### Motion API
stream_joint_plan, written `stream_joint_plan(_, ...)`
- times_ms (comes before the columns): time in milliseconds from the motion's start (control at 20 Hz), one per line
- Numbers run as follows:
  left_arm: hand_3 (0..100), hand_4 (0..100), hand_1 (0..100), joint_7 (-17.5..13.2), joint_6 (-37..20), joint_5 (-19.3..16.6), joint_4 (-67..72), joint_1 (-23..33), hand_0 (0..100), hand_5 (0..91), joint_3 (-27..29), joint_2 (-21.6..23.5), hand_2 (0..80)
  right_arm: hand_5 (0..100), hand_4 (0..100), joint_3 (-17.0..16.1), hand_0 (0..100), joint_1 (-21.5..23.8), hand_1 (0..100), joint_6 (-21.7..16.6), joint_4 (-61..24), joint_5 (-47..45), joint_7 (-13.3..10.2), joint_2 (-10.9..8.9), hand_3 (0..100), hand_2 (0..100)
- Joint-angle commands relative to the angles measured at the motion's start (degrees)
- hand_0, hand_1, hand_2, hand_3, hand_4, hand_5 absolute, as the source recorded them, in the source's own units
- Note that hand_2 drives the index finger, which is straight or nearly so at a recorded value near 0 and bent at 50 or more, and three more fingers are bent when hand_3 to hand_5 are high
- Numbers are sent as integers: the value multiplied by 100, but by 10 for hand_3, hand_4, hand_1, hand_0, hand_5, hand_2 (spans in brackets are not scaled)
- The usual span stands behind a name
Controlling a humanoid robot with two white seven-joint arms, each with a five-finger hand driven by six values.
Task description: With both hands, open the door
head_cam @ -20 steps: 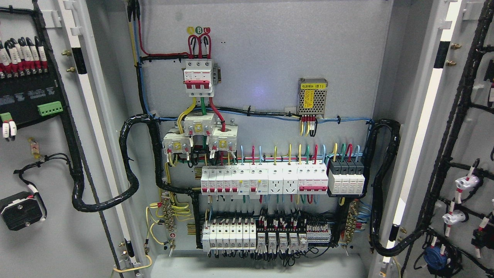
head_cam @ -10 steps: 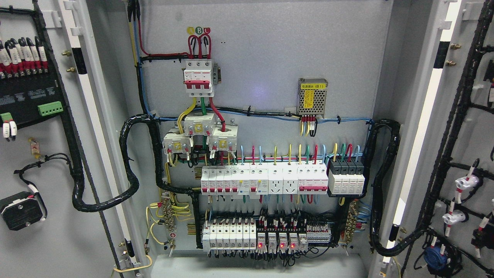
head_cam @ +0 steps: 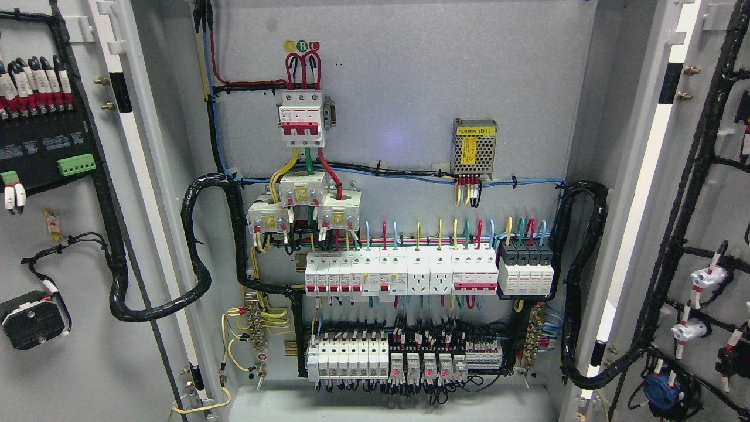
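A grey electrical cabinet fills the head view with both doors swung wide open. The left door [head_cam: 70,363] shows its inner face at the picture's left, with black terminal blocks and cables on it. The right door [head_cam: 715,199] shows its inner face at the right, with black cable runs and small fittings. Between them the back panel [head_cam: 410,88] carries a red-handled main breaker [head_cam: 301,120], a row of white breakers [head_cam: 401,274] and a lower row of relays [head_cam: 404,360]. Neither hand nor arm shows in the view.
Thick black cable looms hang from the cabinet to each door, one at the left [head_cam: 196,258] and one at the right [head_cam: 577,281]. A small power supply with a yellow label [head_cam: 473,147] sits on the upper right of the panel. The cabinet floor [head_cam: 387,407] is bare metal.
Small red lights on the lower relay row came on half a second ago and now look dimmer. Doors and camera have not moved.
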Motion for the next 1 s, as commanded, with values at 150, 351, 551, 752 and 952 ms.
stream_joint_plan(150, 0, 0, 0, 489, 194, -336, 821, -114, 0, 0, -50, -50, 0, 0, 0, -31, 191, -275, 0, 621, 899, 623, -218, 479, 0, 0)
stream_joint_plan(351, 0, 0, 0, 675, 194, -354, 812, -114, 0, 0, -50, -68, 0, 0, 0, -31, 191, -311, 0, 939, 907, 615, -218, 488, 0, 0)
stream_joint_plan(551, 0, 0, 0, 877, 168, -354, 812, -114, 0, 0, -59, -76, 0, 0, 0, -23, 191, -372, 0, 1036, 907, 623, -174, 576, 0, 0)
stream_joint_plan(752, 0, 0, 0, 930, 142, -336, 812, -114, 0, 0, -50, -76, 0, 0, 0, -23, 191, -381, 0, 1027, 907, 615, -131, 576, 0, 0)
stream_joint_plan(952, 0, 0, 0, 921, 115, -336, 768, -114, 0, 0, -50, -59, 0, 0, 0, -22, 191, -363, 0, 975, 864, 553, -130, 585, 0, 0)
